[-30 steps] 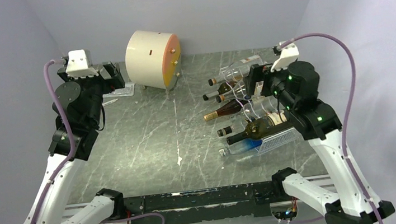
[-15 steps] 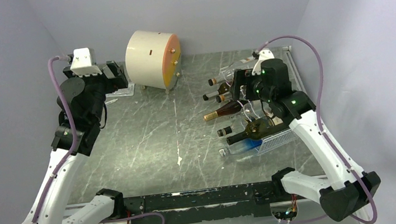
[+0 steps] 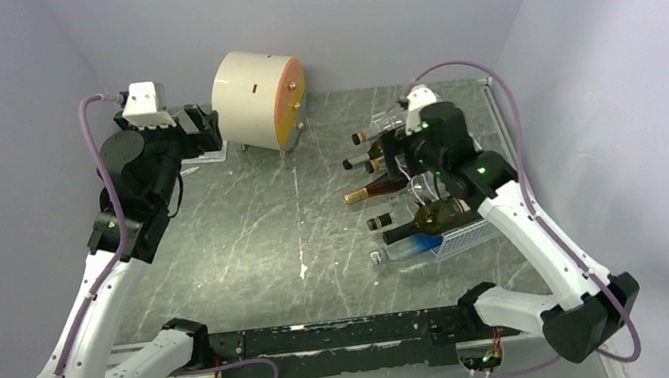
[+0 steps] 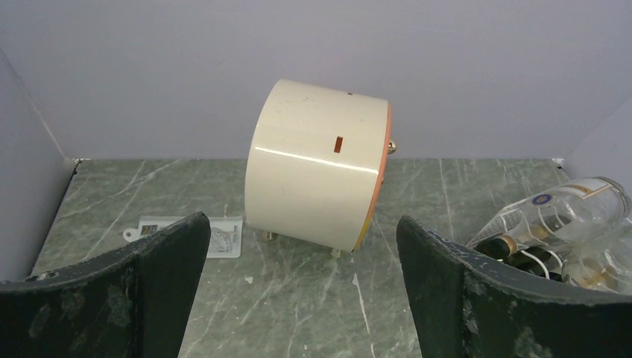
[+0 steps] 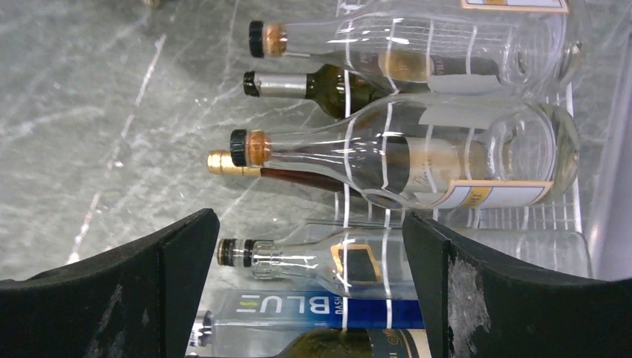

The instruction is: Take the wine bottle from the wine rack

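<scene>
Your R gripper (image 5: 309, 220) has its fingers (image 5: 160, 298) spread wide w/ nothing btwn them. It hangs above the wine rack (image 5: 522, 218), camera looking down on the necks, touching no glass. Centred in the jaws' gap is a clear corked bottle (image 5: 417, 149), lying on its side in an upper wire cradle, neck out over the marble table (image 5: 89, 112). A gold-foil bottle (image 5: 222, 162) pokes out just under it. Closer to the wrist lie a small clear bottle w/ dark label (image 5: 328, 257) and a blue-label bottle (image 5: 313, 309); farther off, a dark silver-capped bottle (image 5: 313, 86) and another clear one. So every bottle sits in the rack, on the right side of the table; none is lifted. Your L gripper (image 4: 302, 224) is also wide and empty, held up on the far left facing the cream drum (image 4: 313, 179), well apart from the rack. I'd call this the approach/line-up step, pre-grasp. Which bottle you mean to take I can't tell, though the clear corked one looks likeliest since it's centred. Next move prob. calls for dropping the R fingers either side of that neck or shoulder, squaring them across its long axis, closing firmly on smooth round glass, then lifting clear of the wavy wire w/o knocking the neighbours packed beside it.
</scene>
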`<state>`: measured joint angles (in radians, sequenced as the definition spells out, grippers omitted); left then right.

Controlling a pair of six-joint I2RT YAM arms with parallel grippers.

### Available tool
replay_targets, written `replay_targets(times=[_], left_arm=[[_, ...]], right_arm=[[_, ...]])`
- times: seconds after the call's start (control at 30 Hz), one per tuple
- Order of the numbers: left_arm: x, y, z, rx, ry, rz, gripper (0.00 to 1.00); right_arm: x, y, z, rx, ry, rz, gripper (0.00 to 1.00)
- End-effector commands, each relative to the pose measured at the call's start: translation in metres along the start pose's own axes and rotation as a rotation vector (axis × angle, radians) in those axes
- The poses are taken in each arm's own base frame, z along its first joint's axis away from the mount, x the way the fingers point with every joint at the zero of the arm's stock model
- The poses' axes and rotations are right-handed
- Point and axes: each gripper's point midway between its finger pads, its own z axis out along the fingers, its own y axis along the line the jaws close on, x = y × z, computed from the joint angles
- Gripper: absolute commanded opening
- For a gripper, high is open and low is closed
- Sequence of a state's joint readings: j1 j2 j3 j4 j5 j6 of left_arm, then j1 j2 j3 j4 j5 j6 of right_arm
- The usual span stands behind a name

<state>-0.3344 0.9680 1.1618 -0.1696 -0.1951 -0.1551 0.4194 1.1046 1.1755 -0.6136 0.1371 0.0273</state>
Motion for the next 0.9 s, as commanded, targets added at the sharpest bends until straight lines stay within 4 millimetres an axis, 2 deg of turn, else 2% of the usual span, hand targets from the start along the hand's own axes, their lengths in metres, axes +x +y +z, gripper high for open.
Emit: replay_targets(times=[0.0,0.13,0.43,0.87], left_arm=[[0.001,-0.004,0.0,0.028,-0.004,-0.026,0.99],[0.001,-0.004,0.0,0.031,-0.006,-0.03,0.99],[0.001,-0.003,-0.001,0.027,-0.011,-0.031,0.99],[0.01,0.001,0.003,0.0,0.0,-0.025,0.99]], right_arm=[[-0.004,0.022,-0.002,0.05,0.016,-0.215,1.0],[-0.003,0.054,-0.003,0.044,0.036,-0.403,1.0],[0.022,0.074,0.02,0.192,0.147,-0.707,1.0],[0.04,0.065,0.057,0.473,0.198,-0.904,0.97]])
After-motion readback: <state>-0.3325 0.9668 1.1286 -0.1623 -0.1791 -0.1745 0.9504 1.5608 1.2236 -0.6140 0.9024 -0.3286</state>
